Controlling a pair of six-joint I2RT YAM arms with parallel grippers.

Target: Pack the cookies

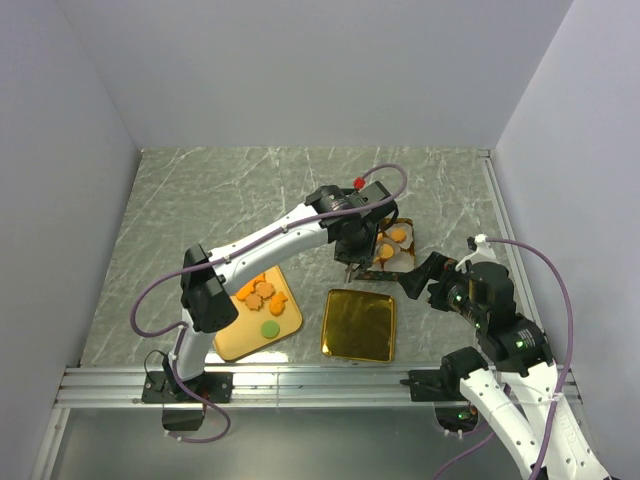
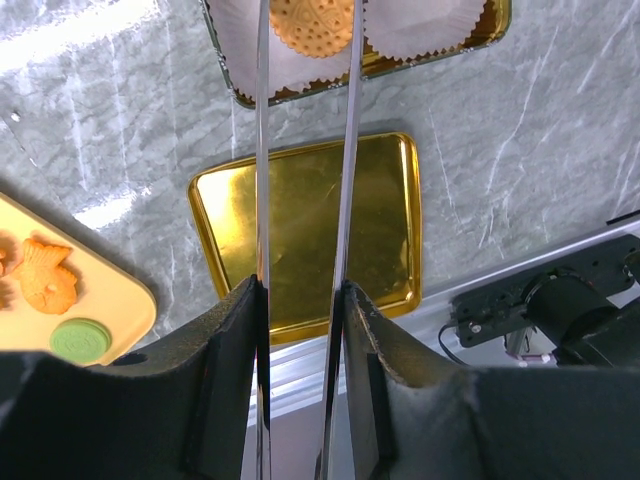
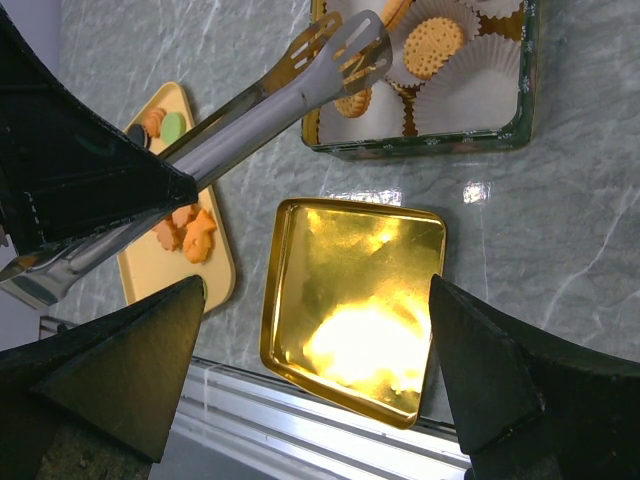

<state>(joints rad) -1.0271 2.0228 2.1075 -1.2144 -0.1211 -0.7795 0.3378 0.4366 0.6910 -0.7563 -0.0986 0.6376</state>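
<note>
From above, the left gripper [image 1: 350,252] hangs over the near-left corner of the tin [image 1: 410,228], which is lined with white paper cups [image 1: 392,256]. The unpacked cookies [image 1: 262,293] lie behind it and to its left, back toward its own base, on a yellow board [image 1: 245,342]. A gold lid [image 1: 358,325] lies between that board and the right gripper [image 1: 415,276], so the left arm is plainly the nearer one for the next pick. The right gripper points at the tin from just beside it.

In the left wrist view, the left gripper's fingers [image 2: 236,340] are pressed onto the handles of metal tongs [image 2: 262,180]. The blades run straight ahead of the fingers, close and nearly parallel. At their far end a tan cookie [image 2: 310,22] sits between the tips over a cup. I cannot tell whether it is pinched or already lying there. The lid is directly below the blades. A fish-shaped cookie [image 2: 45,275] and a green cookie [image 2: 80,340] lie low on the gripper's left.

In the right wrist view, the right gripper's fingers [image 3: 110,380] are spread wide and hold nothing, with the lid below the gap. The tongs slant across ahead of them, tips over the tin's left cups. The board lies off to the left.

No brand, label or writing can be read anywhere.
</note>
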